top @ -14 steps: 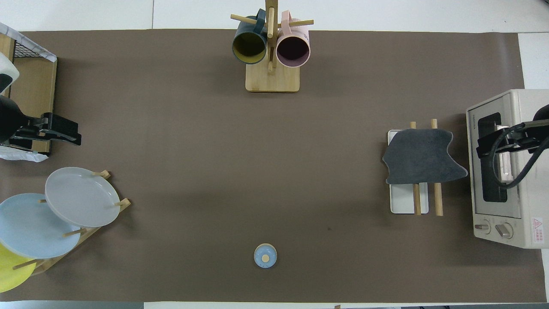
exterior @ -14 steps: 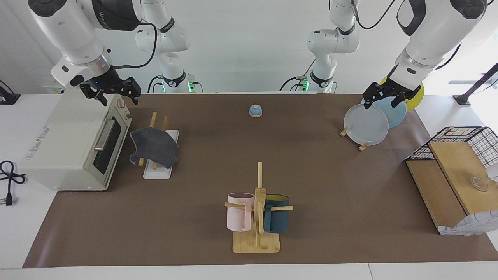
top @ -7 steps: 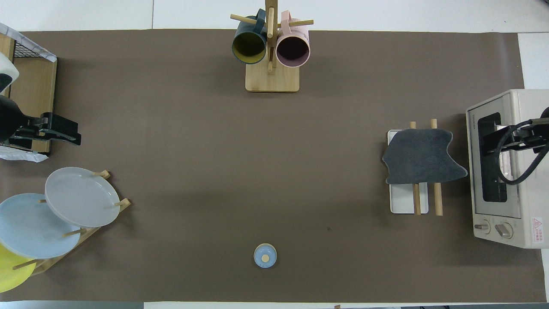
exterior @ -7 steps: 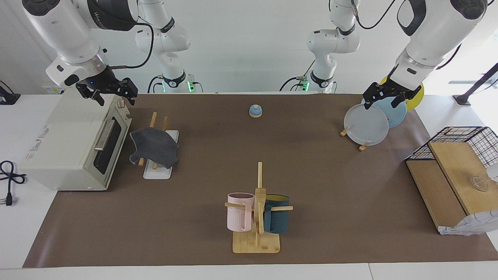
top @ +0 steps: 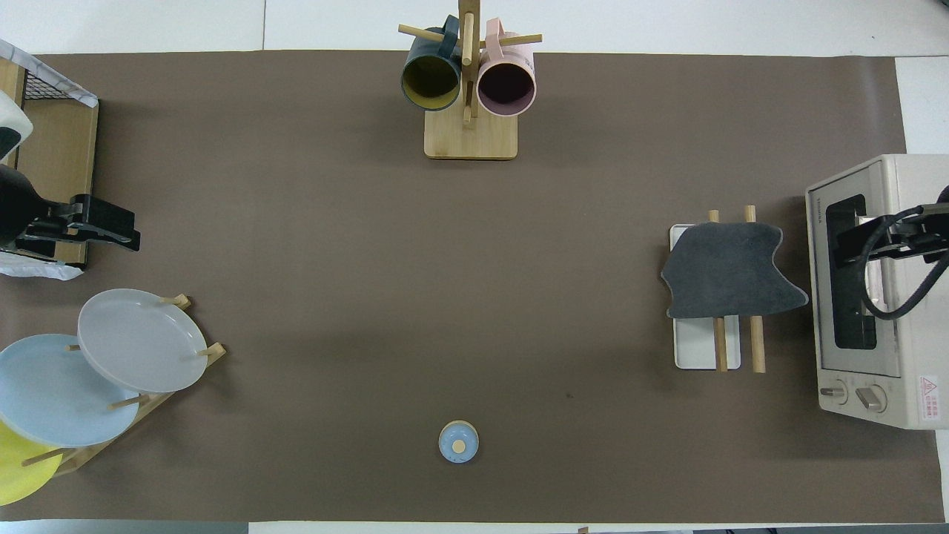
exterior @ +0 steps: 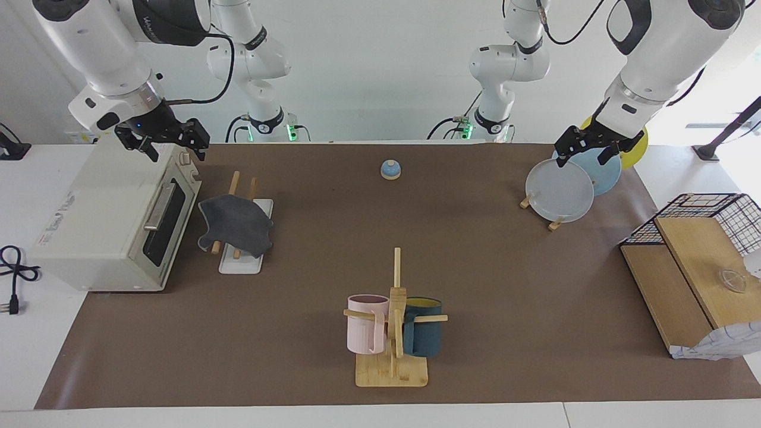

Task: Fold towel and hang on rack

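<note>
The towel (exterior: 235, 223), dark grey face up, hangs draped over the two wooden rods of the rack (exterior: 241, 263), covering their middle; it also shows in the overhead view (top: 730, 271) on the rack's white base (top: 697, 348). My right gripper (exterior: 172, 147) is open and empty, up in the air over the toaster oven's top corner, apart from the towel; in the overhead view (top: 841, 248) it is over the oven door. My left gripper (exterior: 581, 156) is open and empty, waiting in the air over the plate stand.
A toaster oven (exterior: 113, 220) stands beside the rack at the right arm's end. A plate stand with plates (exterior: 562, 190), a wire basket on wooden boards (exterior: 695, 249), a mug peg stand (exterior: 393, 321) and a small blue bell (exterior: 390, 169) are on the brown mat.
My right gripper has hardly moved over the toaster oven. The towel and my left arm have not moved.
</note>
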Tool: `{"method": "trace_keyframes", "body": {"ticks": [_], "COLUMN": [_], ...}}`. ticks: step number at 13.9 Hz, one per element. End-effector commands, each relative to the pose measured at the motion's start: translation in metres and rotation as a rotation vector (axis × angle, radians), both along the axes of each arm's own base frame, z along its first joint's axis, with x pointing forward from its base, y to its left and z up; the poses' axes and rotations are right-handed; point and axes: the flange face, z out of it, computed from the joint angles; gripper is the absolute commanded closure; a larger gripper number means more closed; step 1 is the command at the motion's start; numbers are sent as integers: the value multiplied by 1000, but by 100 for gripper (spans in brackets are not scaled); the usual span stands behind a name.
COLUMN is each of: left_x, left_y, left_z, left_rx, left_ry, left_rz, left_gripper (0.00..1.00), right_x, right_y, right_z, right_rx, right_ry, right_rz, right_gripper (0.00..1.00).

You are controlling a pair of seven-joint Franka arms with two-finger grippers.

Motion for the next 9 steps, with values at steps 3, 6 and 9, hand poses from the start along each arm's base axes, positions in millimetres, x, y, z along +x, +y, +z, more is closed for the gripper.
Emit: {"method": "trace_keyframes", "body": {"ticks": [3,6,9], "left_x": [-5,-5,-5], "left_y": [3,3,3], "left_z": [2,2,2], "left_rx": [20,20,20], "left_ry": [-9,-9,-9], "left_rz": [-5,-5,-5], "left_gripper": [0,0,0], "right_x": [0,0,0], "right_y": [0,1,1], "right_z": [4,3,4], "right_rx": [16,16,17], "right_ry": [-21,-19,-21], "right_rz": [-15,-13,-10], "right_gripper": [0,0,0]}}
